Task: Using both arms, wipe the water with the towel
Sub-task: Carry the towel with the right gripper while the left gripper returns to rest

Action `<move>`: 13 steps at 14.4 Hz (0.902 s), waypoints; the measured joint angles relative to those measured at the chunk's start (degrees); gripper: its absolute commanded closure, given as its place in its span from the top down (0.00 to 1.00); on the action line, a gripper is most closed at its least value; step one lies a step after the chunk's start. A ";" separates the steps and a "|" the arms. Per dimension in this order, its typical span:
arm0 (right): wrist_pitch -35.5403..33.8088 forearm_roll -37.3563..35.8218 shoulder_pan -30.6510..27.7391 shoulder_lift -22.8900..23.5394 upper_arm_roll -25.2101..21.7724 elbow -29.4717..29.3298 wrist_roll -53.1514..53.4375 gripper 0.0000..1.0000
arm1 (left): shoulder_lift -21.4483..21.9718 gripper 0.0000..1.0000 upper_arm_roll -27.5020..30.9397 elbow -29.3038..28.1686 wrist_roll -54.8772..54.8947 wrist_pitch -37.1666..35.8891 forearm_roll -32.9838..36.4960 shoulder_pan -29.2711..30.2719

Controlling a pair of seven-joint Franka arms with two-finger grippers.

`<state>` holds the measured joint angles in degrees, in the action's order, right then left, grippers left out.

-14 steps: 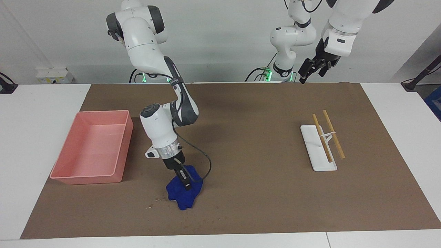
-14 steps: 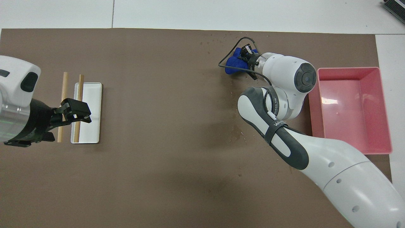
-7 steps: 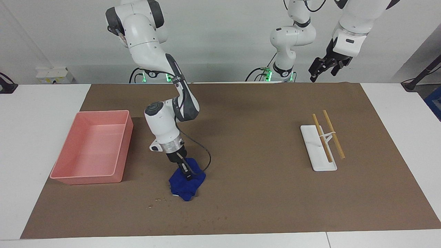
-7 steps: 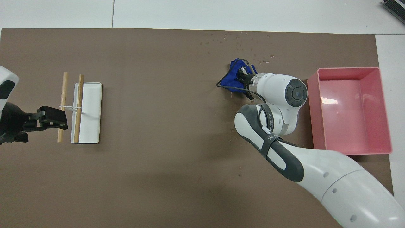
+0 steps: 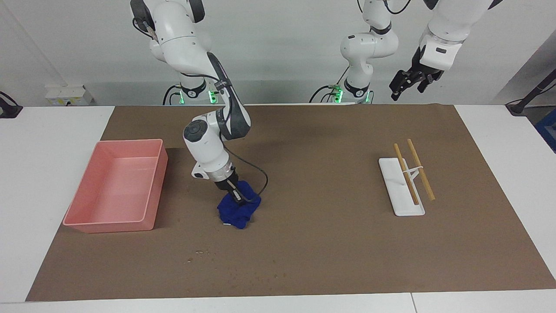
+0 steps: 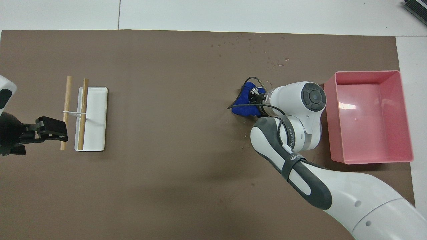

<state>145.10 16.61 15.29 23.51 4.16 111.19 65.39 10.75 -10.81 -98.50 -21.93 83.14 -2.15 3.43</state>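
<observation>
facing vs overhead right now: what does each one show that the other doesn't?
Facing only: both arm bases with green lights, the back wall, and the left gripper raised high near its own base, waiting, open.

Overhead only: a straight-down look into the pink tray, and the scatter of droplets farther from the robots than the towel, spread out clearly.

Both: the right gripper shut on the blue towel on the brown mat, the tray beside it, and the white stand with two wooden sticks.

Small white lettering is showing on the right arm (image 6: 293, 156) forearm band and wrist collar; none of it is reading legibly.
</observation>
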 measured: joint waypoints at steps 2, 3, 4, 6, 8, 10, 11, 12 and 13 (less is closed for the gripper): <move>-3.76 0.02 0.02 -2.38 0.00 2.40 0.06 0.00 | 0.00 1.00 0.02 0.00 3.16 0.16 0.00 0.00; -6.05 0.02 0.03 -3.52 0.00 3.43 0.07 0.00 | 0.00 1.00 0.05 0.00 5.79 0.30 0.00 0.00; -8.90 0.02 0.03 -4.59 0.00 4.31 0.07 0.00 | 0.00 1.00 0.12 0.00 8.15 0.43 0.00 0.01; -15.98 0.02 0.02 -6.49 -0.02 5.61 0.07 0.00 | 0.00 1.00 0.53 0.00 10.75 1.64 0.00 0.02; -23.15 0.02 0.03 -7.96 -0.02 6.80 -0.01 0.00 | -0.04 1.00 1.10 -0.02 13.28 2.79 0.01 0.26; -28.53 -0.06 0.05 -9.15 -0.01 8.26 -2.05 0.00 | -0.45 1.00 1.39 -0.01 17.87 3.03 0.04 0.90; -30.68 -0.22 0.05 -9.77 -0.01 9.12 -4.29 0.00 | -0.99 1.00 1.48 0.12 18.92 3.20 0.15 0.93; -32.68 -0.75 0.06 -10.32 -0.01 9.93 -6.15 0.00 | -1.86 1.00 1.40 0.56 19.45 3.30 0.41 0.92; -34.61 -1.90 0.07 -10.75 0.01 10.51 -7.27 0.00 | -3.05 1.00 1.26 1.35 19.76 3.39 0.71 0.90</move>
<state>110.48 14.71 15.36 12.76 4.17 121.70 58.12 7.70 -9.54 -97.15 -2.17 86.53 -1.44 4.33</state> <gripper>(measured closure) 0.841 0.000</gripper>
